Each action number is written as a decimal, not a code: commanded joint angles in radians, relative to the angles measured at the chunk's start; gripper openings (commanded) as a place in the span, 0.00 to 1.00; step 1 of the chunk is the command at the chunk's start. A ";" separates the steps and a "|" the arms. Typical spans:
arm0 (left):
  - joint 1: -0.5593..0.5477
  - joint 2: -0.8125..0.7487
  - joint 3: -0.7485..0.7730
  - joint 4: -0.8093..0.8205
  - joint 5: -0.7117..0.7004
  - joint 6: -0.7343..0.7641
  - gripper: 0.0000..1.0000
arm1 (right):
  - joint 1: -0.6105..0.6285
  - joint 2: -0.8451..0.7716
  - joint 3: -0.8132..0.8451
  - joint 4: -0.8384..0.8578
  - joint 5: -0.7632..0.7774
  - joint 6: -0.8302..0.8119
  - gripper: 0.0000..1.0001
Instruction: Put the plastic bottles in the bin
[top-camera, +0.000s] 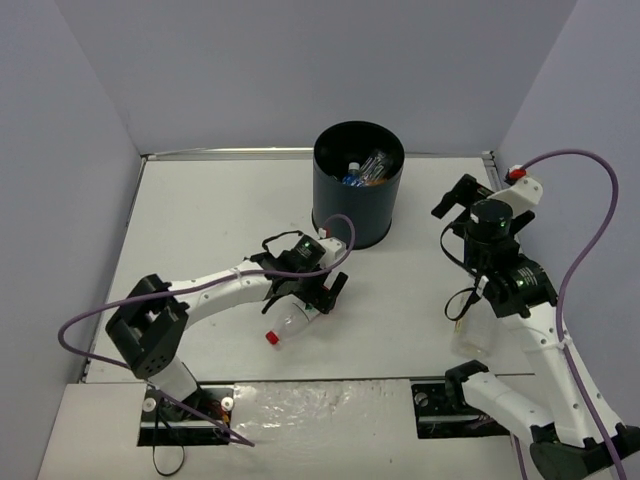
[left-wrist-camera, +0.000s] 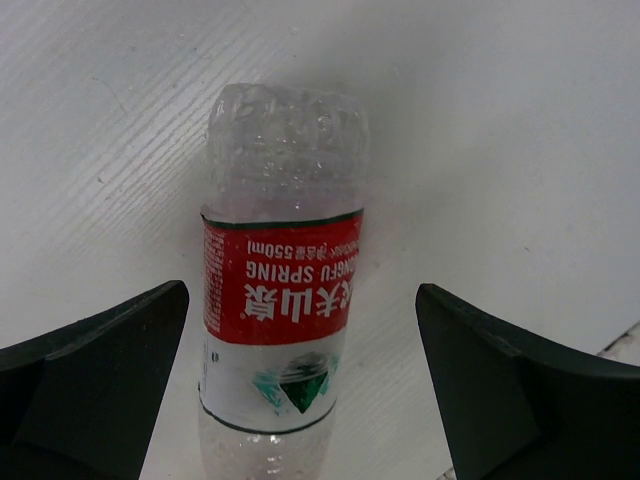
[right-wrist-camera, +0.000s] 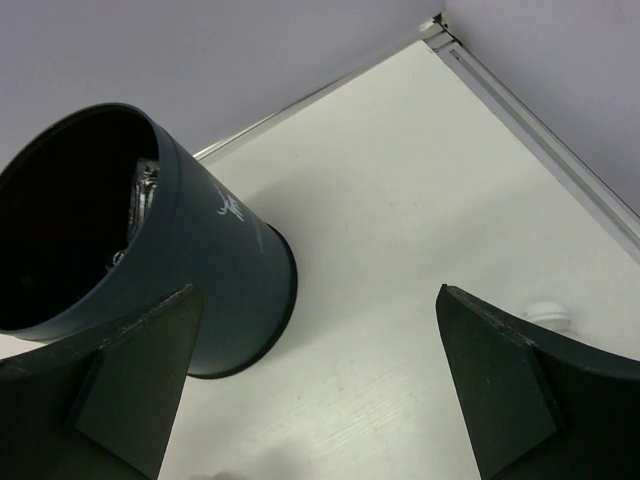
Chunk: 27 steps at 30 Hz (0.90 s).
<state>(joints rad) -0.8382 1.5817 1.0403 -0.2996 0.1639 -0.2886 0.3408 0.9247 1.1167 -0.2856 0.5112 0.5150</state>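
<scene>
A clear plastic bottle (top-camera: 293, 323) (left-wrist-camera: 280, 300) with a red label and red cap lies on the table. My left gripper (top-camera: 320, 295) (left-wrist-camera: 302, 290) hangs open over it, one finger on each side of the label, nearer the left one. The black bin (top-camera: 358, 195) (right-wrist-camera: 190, 260) stands at the back centre with several bottles (top-camera: 365, 168) inside. My right gripper (top-camera: 452, 205) (right-wrist-camera: 318, 290) is open and empty, to the right of the bin and pointing past it. Another clear bottle (top-camera: 471, 336) sits by the right arm's forearm, partly hidden.
Grey walls close in the table on three sides, with a metal rail (right-wrist-camera: 540, 130) along the far right edge. A small white round thing (right-wrist-camera: 548, 312) lies near the right finger. The purple cables (top-camera: 590, 165) loop over both arms.
</scene>
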 joint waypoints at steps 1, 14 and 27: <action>-0.007 0.050 0.089 -0.030 -0.066 0.008 0.97 | -0.006 -0.082 -0.052 -0.045 0.083 0.062 1.00; -0.018 0.062 0.203 -0.066 -0.046 0.013 0.46 | -0.039 -0.161 -0.165 -0.139 0.268 0.141 1.00; -0.013 -0.052 0.717 0.003 -0.373 0.147 0.40 | -0.330 -0.069 -0.269 -0.132 0.085 0.136 1.00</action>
<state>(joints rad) -0.8501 1.5411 1.5337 -0.3904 -0.0307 -0.2155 0.1099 0.8638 0.8701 -0.4454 0.6673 0.6763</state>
